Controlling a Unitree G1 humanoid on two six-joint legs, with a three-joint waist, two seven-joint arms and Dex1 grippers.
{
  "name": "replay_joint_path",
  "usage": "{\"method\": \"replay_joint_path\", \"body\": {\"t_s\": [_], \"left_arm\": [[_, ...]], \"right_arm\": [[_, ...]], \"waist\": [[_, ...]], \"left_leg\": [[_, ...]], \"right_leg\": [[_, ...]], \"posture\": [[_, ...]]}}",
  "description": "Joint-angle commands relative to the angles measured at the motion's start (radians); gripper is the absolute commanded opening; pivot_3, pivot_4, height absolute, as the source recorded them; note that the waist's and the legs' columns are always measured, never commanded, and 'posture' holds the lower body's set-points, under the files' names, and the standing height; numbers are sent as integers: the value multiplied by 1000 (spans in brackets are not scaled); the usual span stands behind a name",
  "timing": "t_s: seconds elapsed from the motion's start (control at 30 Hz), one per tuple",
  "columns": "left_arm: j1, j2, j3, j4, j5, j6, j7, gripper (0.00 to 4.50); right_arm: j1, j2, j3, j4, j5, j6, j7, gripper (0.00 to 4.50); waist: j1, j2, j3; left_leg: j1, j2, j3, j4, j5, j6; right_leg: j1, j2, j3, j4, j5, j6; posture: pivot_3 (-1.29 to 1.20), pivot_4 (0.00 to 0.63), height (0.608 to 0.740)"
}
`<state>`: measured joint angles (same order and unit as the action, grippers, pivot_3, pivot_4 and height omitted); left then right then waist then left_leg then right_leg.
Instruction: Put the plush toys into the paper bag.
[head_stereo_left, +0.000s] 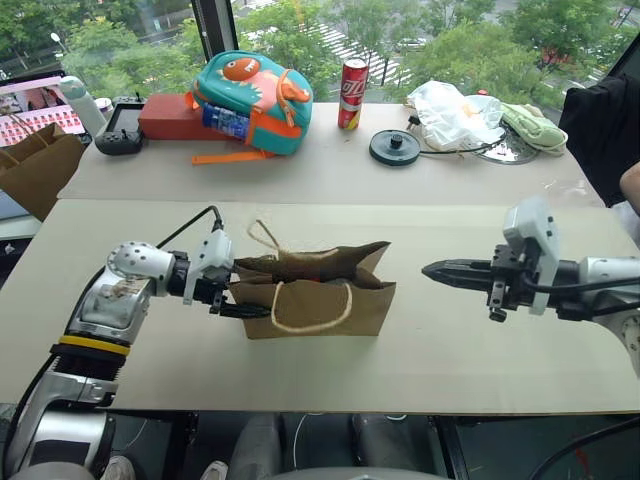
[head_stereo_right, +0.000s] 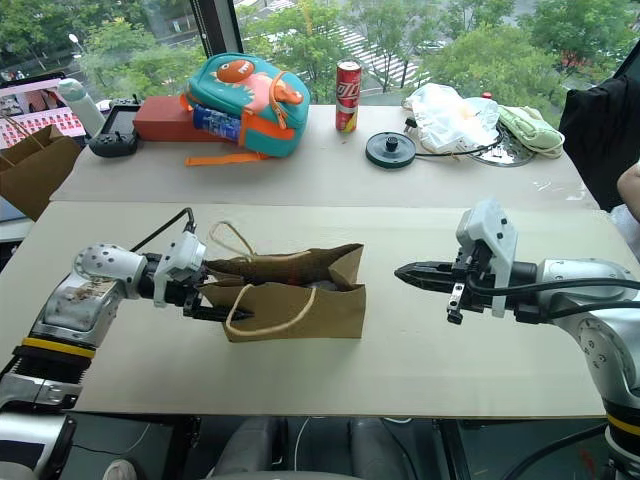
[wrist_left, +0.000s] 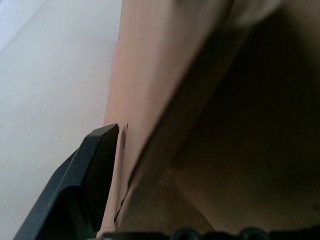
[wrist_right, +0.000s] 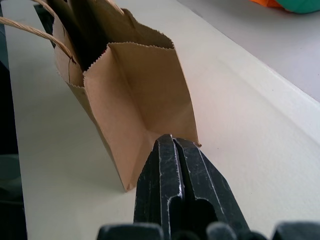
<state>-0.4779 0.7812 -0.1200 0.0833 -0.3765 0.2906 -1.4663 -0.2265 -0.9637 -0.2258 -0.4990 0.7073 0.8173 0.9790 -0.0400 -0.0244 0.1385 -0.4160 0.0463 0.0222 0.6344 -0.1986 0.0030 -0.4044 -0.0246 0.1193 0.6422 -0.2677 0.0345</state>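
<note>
While our right gripper (head_stereo_left: 432, 268) hangs pinched together off to one side, our left gripper's (head_stereo_left: 250, 300) spread fingers straddle the paper bag's (head_stereo_left: 320, 295) end wall.

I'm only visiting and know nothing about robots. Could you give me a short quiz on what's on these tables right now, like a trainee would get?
1. True or false: the right gripper is clamped on the paper bag.
2. What stands just beside the teal dinosaur backpack on the far table? A. a red drinks can; B. a blue kettle; C. a green bottle.
3. Fill in: the left gripper is at one end of the bag, with its jaws ____.

Key: 1. False: it is shut on nothing and apart from the bag. 2. A. 3. open.
</note>
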Motion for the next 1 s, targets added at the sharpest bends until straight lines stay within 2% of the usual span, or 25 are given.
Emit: {"method": "replay_joint_path", "body": {"t_s": [0.03,0.2,0.27,0.5,1.0], "left_arm": [[-74,83,97,-113,-121,178,-3,3705],[-111,166,216,-198,-275,398,37,3705],[-88,230,262,-213,-321,459,5,3705],[-28,372,342,-139,-312,456,-48,3705],[27,357,354,-137,-317,435,-26,3705]], "right_arm": [[-27,-40,-9,3,-13,-40,32,0],[-45,-63,-23,-8,4,-44,61,0],[-60,-69,-32,-11,18,-42,72,0],[-118,-90,-57,5,62,-34,103,0],[-161,-90,-25,13,81,-30,109,0]], "waist": [[-1,0,0],[-4,0,0],[-5,0,0],[-2,0,1],[2,0,1]], "left_leg": [[0,0,0,0,0,0],[0,0,0,0,0,0],[0,1,0,0,0,0],[2,2,1,-1,0,0],[1,2,2,-1,0,0]], "right_leg": [[0,0,0,0,0,1],[0,0,0,0,-4,6],[0,0,0,0,-4,7],[-1,1,-1,2,-5,5],[-2,0,-1,3,-6,3]], "posture": [[0,150,733],[0,150,733],[0,150,733],[0,150,733],[0,150,733]]}}
